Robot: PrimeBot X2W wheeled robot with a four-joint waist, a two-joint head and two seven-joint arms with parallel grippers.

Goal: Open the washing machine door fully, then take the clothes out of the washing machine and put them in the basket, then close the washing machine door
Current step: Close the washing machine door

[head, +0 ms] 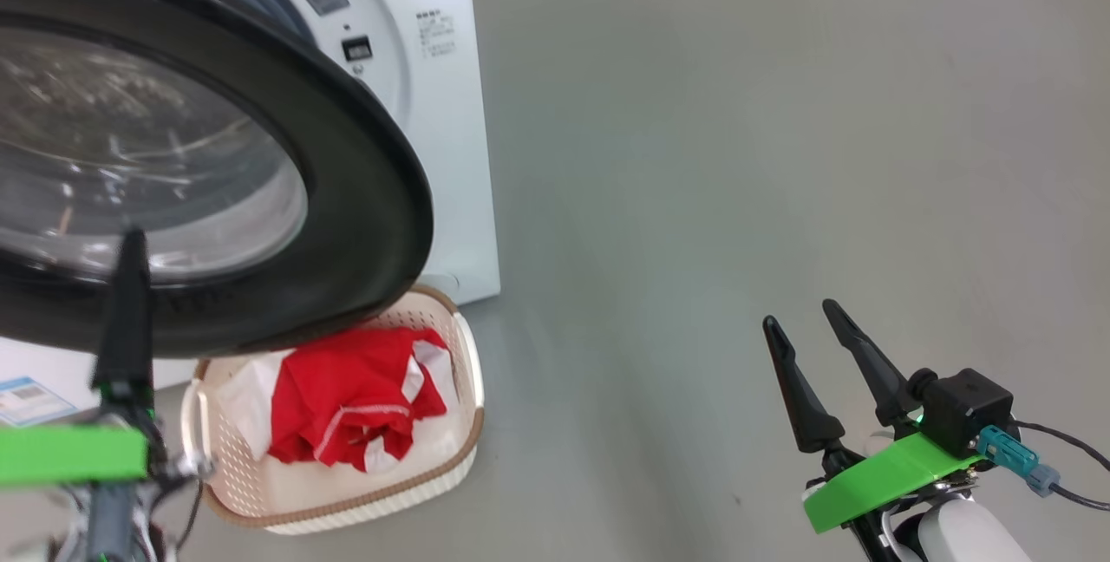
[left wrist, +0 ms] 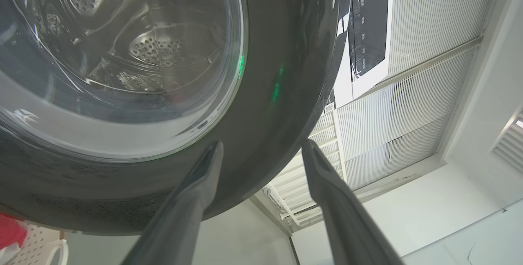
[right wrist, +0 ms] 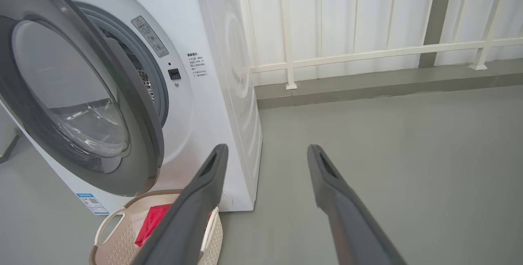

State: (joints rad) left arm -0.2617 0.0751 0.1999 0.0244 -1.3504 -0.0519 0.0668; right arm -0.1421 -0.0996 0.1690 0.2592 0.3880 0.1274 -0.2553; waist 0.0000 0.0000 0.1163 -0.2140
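The washing machine door (head: 373,172) stands partly swung out from the white washing machine (head: 447,137), its black rim overhanging the basket (head: 347,506). Red and white clothes (head: 347,393) lie bunched inside the basket. My left gripper (head: 134,241) is at the lower left, up against the door's outer face. In the left wrist view the left gripper (left wrist: 263,148) is open, one fingertip over the black rim (left wrist: 282,72) and the other past its edge. My right gripper (head: 806,319) is open and holds nothing, out over the floor to the right. The right wrist view shows the door (right wrist: 141,105) ajar, the drum opening behind it and the basket (right wrist: 118,236) below.
Bare grey floor (head: 737,154) stretches to the right of the machine. A white railing (right wrist: 367,52) and a low kerb run behind it. The basket sits on the floor right in front of the machine, under the door's lower edge.
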